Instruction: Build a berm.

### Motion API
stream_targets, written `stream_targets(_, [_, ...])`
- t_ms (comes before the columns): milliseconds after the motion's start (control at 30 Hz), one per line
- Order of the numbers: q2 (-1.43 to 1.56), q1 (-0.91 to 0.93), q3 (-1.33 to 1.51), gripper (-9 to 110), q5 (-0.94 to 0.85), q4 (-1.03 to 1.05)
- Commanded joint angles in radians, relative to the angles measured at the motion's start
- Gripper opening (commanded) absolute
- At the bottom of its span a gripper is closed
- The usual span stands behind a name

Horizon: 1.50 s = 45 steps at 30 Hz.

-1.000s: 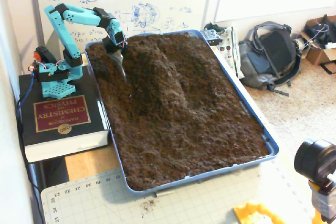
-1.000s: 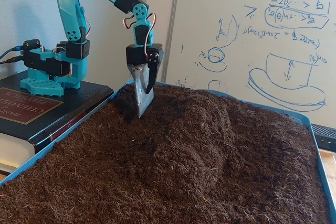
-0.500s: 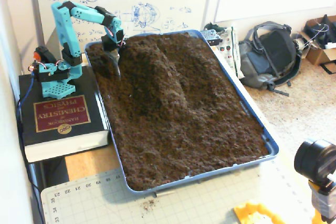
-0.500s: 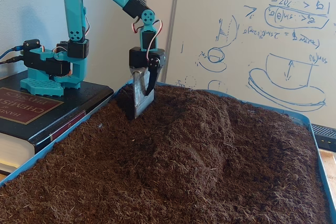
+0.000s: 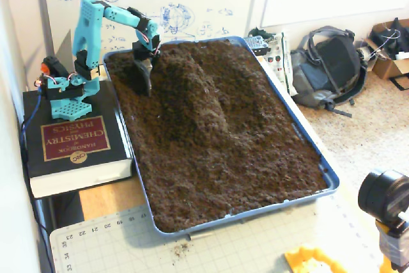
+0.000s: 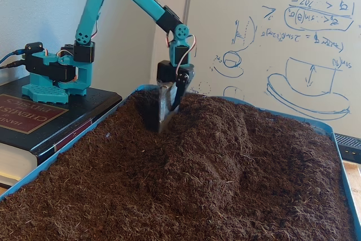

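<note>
Berm (image 5: 204, 97) (image 6: 217, 150) runs lengthwise down middle of blue tray (image 5: 329, 177) (image 6: 56, 153), higher than surrounding soil. We see end effector (image 5: 144, 81) (image 6: 163, 122) tip-down in soil against berm's far-end flank; whether jaws open or closed, we cannot tell.

You have one teal arm (image 5: 96, 23) with one gripper (image 6: 163, 125), standing on one thick book (image 5: 73, 142). One blue tray (image 5: 329, 177) holds the soil, which rises into one berm (image 5: 198, 87). Around these you can count one whiteboard (image 6: 271, 43), one grey backpack (image 5: 329, 68), one cutting mat (image 5: 211, 247) and one cardboard box (image 5: 391, 46).
</note>
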Motion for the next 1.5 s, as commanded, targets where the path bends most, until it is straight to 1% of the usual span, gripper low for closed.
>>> stream_targets(0, [-0.026, 0.011, -0.172, 0, 0.009, -0.011])
stream_targets(233, [-0.084, 0.021, -0.341, 0, 0.009, -0.003])
stream_targets(500, [-0.067, 0.049, -0.419, 0, -0.003, 0.000])
stream_targets(800, [0.026, 0.077, -0.423, 0, -0.006, 0.002])
stream_targets(1267, [0.092, 0.117, -0.428, 0, -0.011, 0.002])
stream_targets(1467, [0.112, 0.126, -0.430, 0, -0.083, -0.003])
